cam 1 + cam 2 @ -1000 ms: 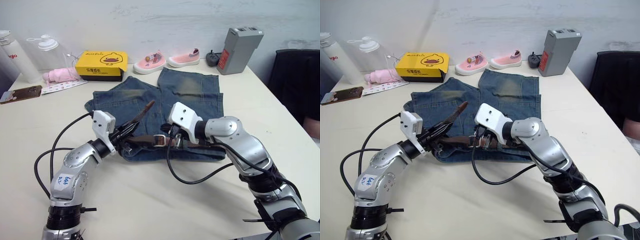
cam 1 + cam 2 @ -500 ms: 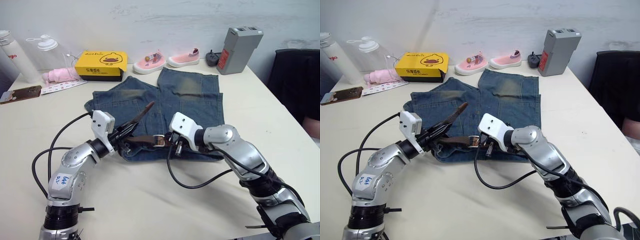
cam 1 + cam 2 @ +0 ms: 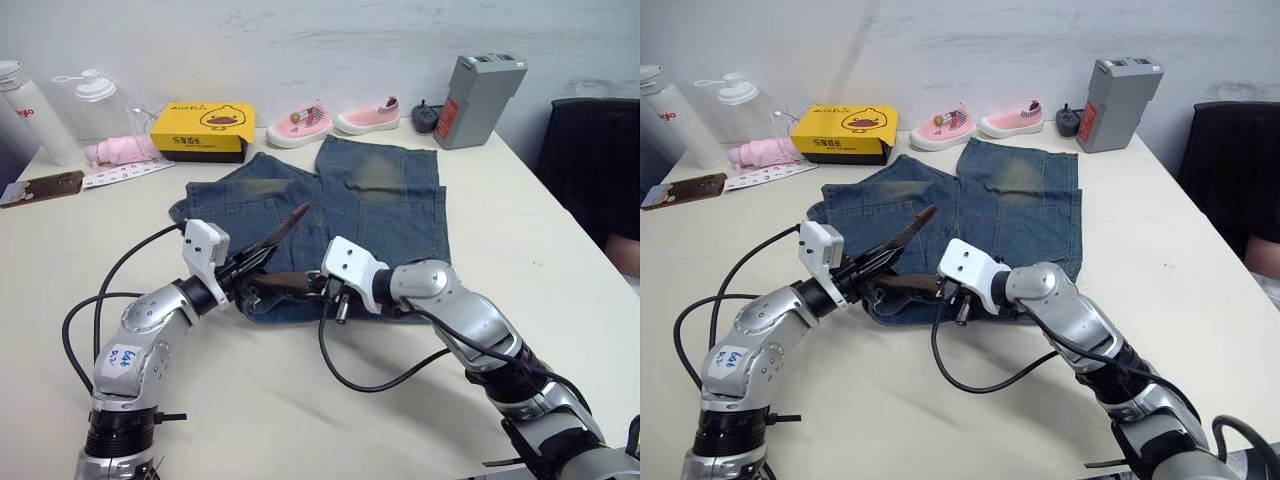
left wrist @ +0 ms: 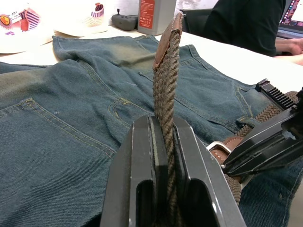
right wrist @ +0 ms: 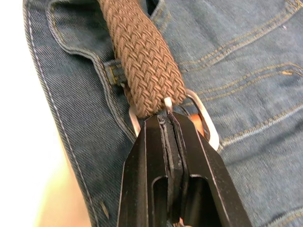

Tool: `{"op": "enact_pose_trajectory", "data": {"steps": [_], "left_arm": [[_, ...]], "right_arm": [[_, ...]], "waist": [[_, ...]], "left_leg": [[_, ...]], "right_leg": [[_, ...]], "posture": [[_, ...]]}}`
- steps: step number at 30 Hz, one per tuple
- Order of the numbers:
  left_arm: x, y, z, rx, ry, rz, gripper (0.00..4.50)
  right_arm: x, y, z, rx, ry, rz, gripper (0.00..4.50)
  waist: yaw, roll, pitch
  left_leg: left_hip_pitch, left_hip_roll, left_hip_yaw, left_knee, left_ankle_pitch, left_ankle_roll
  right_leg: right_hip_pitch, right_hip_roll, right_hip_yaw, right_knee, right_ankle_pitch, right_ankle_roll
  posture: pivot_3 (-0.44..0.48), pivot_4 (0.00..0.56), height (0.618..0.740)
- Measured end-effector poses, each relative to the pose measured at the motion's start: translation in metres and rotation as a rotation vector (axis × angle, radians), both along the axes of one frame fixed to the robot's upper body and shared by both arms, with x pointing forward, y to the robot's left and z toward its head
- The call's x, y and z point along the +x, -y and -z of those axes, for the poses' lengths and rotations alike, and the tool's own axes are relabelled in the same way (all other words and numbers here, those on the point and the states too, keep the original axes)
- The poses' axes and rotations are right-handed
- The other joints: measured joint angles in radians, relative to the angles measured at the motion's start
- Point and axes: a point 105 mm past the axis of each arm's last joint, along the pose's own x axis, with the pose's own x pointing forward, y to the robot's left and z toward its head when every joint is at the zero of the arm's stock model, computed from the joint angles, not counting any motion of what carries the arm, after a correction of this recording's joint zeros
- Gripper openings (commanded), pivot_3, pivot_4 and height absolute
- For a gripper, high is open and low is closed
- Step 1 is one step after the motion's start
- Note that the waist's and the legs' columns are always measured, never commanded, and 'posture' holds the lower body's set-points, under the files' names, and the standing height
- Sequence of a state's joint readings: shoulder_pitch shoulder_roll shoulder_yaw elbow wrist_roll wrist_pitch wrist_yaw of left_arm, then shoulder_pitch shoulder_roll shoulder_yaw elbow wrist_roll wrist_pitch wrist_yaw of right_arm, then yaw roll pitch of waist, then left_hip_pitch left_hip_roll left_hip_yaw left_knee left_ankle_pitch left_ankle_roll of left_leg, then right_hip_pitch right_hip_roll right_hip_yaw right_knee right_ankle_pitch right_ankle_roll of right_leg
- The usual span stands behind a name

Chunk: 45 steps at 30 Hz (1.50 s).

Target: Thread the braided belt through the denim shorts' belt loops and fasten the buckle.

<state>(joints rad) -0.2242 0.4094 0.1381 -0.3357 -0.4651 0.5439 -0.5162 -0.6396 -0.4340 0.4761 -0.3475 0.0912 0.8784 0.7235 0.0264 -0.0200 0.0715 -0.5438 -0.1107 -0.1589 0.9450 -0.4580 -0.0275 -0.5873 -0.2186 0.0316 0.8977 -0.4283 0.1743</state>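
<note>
Blue denim shorts (image 3: 340, 215) lie flat on a pale counter (image 3: 300, 400), waistband toward the robot; the braided belt (image 4: 165, 90) runs along that waistband — its tapered tip rising free above the cloth; the left hand (image 3: 250, 268) is clamped on the strap below the tip; the right hand (image 3: 330, 290), fingers pressed together, pinches the silver buckle (image 5: 201, 118) at its prong, resting against the denim.
</note>
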Motion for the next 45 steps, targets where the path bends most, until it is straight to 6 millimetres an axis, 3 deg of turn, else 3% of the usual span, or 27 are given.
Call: {"op": "enact_pose_trajectory", "data": {"steps": [11,19,23,29,45], "left_arm": [[0.000,0.000,0.000,0.000,0.000,0.000,0.00],[0.000,0.000,0.000,0.004,0.003,0.005,0.00],[-0.001,0.000,-0.002,0.004,0.011,0.007,0.00],[0.000,0.000,-0.001,0.003,0.010,0.000,0.00],[-0.001,0.000,-0.002,0.003,0.014,0.003,0.00]], "right_arm": [[0.006,-0.004,-0.006,-0.044,0.024,-0.027,0.08],[0.011,0.000,-0.039,0.016,0.055,-0.073,0.08],[0.020,0.002,-0.026,-0.014,0.045,-0.059,0.08],[0.018,0.001,-0.004,-0.072,0.043,-0.076,0.08],[0.014,0.000,-0.008,-0.077,0.062,-0.093,0.08]], "waist": [[-0.001,0.000,0.000],[-0.001,0.000,0.000],[-0.001,0.000,0.001],[-0.001,0.000,0.001],[-0.001,0.000,0.001]], "left_leg": [[0.000,0.000,0.000,0.000,0.000,0.000],[0.000,0.000,0.000,0.000,0.000,0.000],[0.000,0.000,0.000,0.000,0.000,0.000],[0.000,0.000,0.000,0.000,0.000,0.000],[0.000,0.000,0.000,0.000,0.000,0.000]], "right_leg": [[0.000,0.000,0.000,0.000,0.000,0.000],[0.000,0.000,0.000,0.000,0.000,0.000],[0.000,0.000,0.000,0.000,0.000,0.000],[0.000,0.000,0.000,0.000,0.000,0.000],[0.000,0.000,0.000,0.000,0.000,0.000]], "posture": [[0.000,0.150,0.618],[0.000,0.150,0.618],[0.000,0.150,0.618],[0.000,0.150,0.618],[0.000,0.150,0.618]]}}
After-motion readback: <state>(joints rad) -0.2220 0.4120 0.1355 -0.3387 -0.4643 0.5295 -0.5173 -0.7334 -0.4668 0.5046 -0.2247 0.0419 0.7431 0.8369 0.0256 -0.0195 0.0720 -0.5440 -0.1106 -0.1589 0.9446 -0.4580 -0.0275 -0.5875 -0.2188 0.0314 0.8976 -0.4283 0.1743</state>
